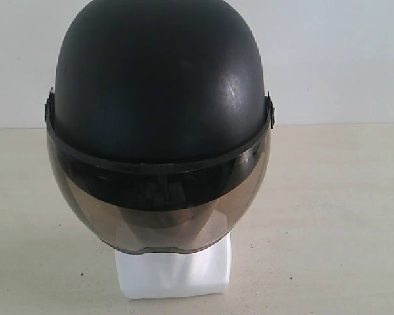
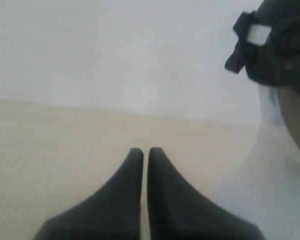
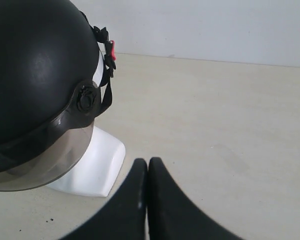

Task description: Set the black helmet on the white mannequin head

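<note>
The black helmet [image 1: 159,85] sits on top of the white mannequin head, its smoky visor [image 1: 154,216] down over the face. Only the head's squarish white base [image 1: 174,272] shows below the visor. The right wrist view shows the helmet [image 3: 32,75] from its side above the white base [image 3: 92,167]. My right gripper [image 3: 148,161] is shut and empty, a little off from that base. My left gripper [image 2: 145,150] is shut and empty too, over bare table, with the helmet's edge [image 2: 280,45] off to one side. Neither gripper appears in the exterior view.
The beige table [image 1: 335,216] runs back to a plain white wall [image 1: 341,52]. A chin strap with a red buckle [image 3: 110,50] hangs at the helmet's rear side.
</note>
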Motion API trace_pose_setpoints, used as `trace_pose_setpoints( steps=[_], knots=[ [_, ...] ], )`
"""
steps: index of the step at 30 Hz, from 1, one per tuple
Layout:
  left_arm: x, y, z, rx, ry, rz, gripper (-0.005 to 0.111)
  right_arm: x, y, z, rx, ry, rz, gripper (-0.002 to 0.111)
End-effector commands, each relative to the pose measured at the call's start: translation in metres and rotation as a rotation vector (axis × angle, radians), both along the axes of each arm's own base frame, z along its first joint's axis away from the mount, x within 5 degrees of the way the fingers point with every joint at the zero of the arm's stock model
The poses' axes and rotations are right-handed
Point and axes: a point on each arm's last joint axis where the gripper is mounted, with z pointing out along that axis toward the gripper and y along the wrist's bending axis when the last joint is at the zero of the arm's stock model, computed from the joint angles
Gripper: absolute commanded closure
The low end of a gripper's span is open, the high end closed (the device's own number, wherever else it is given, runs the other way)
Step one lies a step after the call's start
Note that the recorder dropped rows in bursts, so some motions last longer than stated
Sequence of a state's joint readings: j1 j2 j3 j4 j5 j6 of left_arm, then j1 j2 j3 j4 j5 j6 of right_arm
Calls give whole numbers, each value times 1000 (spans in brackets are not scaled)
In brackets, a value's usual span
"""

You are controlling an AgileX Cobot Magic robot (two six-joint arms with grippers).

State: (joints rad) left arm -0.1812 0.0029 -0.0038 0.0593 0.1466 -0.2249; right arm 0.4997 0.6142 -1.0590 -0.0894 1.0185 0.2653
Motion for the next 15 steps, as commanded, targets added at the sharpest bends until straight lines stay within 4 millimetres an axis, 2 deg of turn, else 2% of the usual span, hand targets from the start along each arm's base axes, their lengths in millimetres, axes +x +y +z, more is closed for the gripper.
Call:
trace_pose_setpoints(
  steps=[1,4,15],
  knots=[
    [-1,1,-11,69,96,0,102,-1,-1,1,2,-14,0,109],
    [-2,1,-17,91,168,0,102,-1,-1,1,2,-14,0,109],
    [-2,5,-17,109,164,74,102,-1,-1,1,-1,-15,1,109]
  ],
)
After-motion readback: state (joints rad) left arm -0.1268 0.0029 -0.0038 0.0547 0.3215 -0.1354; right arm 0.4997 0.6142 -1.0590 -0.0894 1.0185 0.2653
